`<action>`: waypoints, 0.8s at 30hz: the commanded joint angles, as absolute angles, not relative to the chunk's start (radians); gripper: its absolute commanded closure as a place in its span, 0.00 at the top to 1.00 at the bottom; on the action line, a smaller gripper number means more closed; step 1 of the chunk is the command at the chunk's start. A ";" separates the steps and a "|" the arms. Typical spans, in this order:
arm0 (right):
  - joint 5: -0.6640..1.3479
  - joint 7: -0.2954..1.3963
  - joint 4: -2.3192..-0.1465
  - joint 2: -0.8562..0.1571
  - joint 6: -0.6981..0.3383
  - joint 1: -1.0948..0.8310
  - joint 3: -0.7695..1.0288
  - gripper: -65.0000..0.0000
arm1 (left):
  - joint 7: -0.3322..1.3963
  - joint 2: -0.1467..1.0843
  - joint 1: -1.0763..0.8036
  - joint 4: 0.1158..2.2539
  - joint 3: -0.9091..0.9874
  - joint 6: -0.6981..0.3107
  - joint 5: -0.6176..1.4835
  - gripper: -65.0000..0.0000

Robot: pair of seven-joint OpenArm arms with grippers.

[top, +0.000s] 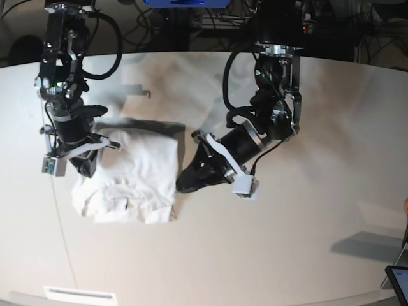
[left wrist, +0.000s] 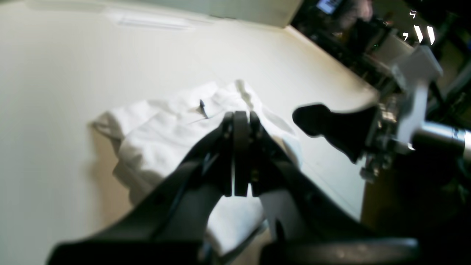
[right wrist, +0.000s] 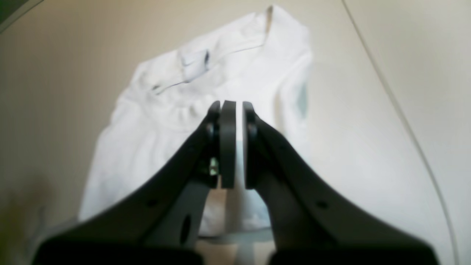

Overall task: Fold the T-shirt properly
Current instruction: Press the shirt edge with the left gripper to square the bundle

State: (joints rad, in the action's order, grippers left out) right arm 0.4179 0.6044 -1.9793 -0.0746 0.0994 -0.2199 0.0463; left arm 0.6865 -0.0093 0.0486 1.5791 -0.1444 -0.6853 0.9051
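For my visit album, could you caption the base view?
Two robot arms poised over a folded white T-shirt on the pale table, right end effector and left end effector closed.

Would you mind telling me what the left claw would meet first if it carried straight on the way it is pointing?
Most likely nothing close by: the left claw points nearly level and would pass over the T-shirt, though depth and height are unclear.

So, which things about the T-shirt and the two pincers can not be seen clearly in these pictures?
- Left wrist view: the left pincer covers the near part of the T-shirt; the picture is blurred.
- Right wrist view: the right pincer hides the T-shirt's lower middle.
- Base view: the right pincer's tips merge with the T-shirt; contact is unclear. The collar tag is too small to read.
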 commanded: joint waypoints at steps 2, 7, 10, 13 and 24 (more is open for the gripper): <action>0.499 0.570 -1.997 -0.082 0.064 -0.211 0.051 0.06 | 0.657 0.002 0.094 1.532 -0.150 -0.698 0.993 0.00; 0.653 0.579 -1.988 -0.087 0.059 -0.206 0.099 0.06 | 0.665 0.018 0.114 1.466 -0.160 -0.698 1.001 0.00; 0.693 0.622 -1.983 -0.087 0.061 -0.193 0.139 0.06 | 0.682 0.021 0.110 1.466 -0.162 -0.698 1.006 0.00; 0.711 0.700 -1.962 -0.081 0.056 -0.174 0.177 0.06 | 0.750 0.016 0.108 1.466 -0.162 -0.698 1.003 0.00; 0.860 0.723 -1.790 -0.087 0.053 -0.130 0.197 0.06 | 0.754 0.021 0.119 1.397 -0.239 -0.698 1.000 0.00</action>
State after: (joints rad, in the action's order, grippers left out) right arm 0.8444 0.7376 -1.7763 -0.0776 0.0616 -0.1440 0.1944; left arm 0.7765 0.0216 0.1009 1.3869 -0.2394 -0.6861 0.9779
